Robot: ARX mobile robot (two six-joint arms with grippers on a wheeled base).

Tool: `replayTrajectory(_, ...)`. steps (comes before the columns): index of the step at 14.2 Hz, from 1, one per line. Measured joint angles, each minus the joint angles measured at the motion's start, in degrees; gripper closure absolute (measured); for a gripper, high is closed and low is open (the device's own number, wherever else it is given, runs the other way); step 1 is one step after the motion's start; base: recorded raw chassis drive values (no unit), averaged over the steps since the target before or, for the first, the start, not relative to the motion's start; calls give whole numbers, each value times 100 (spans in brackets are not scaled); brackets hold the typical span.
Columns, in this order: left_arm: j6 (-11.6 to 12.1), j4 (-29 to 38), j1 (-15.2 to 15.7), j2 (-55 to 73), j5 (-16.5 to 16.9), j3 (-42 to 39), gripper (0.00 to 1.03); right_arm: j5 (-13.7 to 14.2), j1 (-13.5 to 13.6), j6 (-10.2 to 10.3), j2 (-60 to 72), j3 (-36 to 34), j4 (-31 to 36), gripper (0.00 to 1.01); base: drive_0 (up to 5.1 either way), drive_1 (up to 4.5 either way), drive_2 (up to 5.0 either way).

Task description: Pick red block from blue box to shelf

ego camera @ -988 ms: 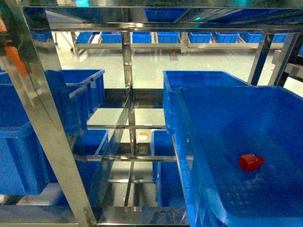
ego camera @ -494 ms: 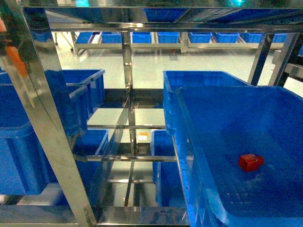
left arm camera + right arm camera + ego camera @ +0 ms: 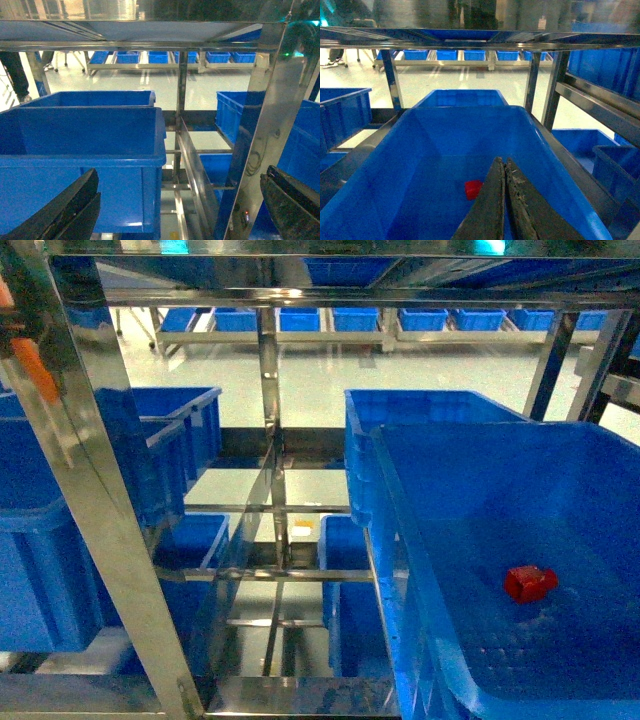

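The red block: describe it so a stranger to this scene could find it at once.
Start at the steel shelf, whose tiers carry blue crates. The big blue box nearest the camera on the right holds the red block on its floor. It is the only red thing among all that blue.

the shelf is polished, mirror-bright steel. the blue box looks like smooth plastic with a soft sheen; the red block, just beyond the matt, rough-edged black right hand, is glossy plastic.

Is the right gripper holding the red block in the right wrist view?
No. The right gripper has its fingers shut together with nothing between them, while the red block lies apart on the floor of the blue box.
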Motion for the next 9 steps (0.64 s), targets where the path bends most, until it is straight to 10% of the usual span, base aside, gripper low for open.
replayTrajectory(4,0,2,0,0,-4,0,5,-11,0,2,-986,2,-1283,99,0,0,0)
replayTrajectory(9,0,2,0,0,2,0,5,-13,0,0,-1215,2,-1270,99,0,0,0)
